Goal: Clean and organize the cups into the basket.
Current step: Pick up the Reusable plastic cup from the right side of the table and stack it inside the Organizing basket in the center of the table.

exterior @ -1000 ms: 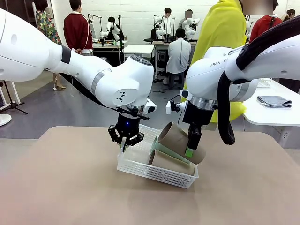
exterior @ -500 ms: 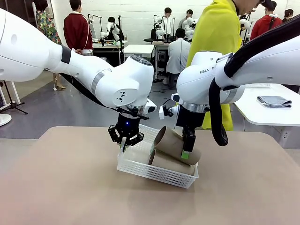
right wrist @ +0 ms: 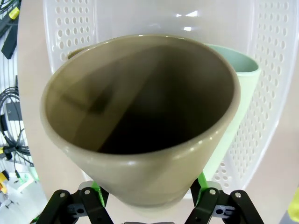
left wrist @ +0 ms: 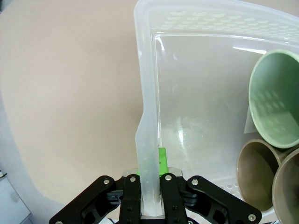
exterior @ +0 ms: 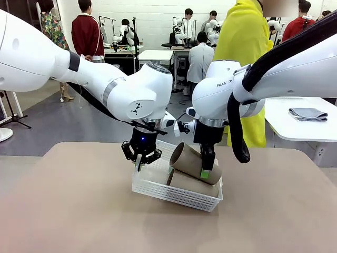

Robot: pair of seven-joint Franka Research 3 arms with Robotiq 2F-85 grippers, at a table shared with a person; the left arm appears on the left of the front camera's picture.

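txt: "FRAN" – partial | on: right arm (exterior: 224,84) – white housing

Pretty standard lab room: white brick-style back wall (exterior: 152,16), grey floor (exterior: 63,124), bright even overhead light. The bench (exterior: 68,211) up front has a plain beige top with rounded far corners. Off its right edge there's a white side table (exterior: 305,129) with a folded grey cloth (exterior: 308,113) on it. Further back, white desks (exterior: 155,55) with seated and standing people around them, and a tripod stand (exterior: 11,110) at the far left.
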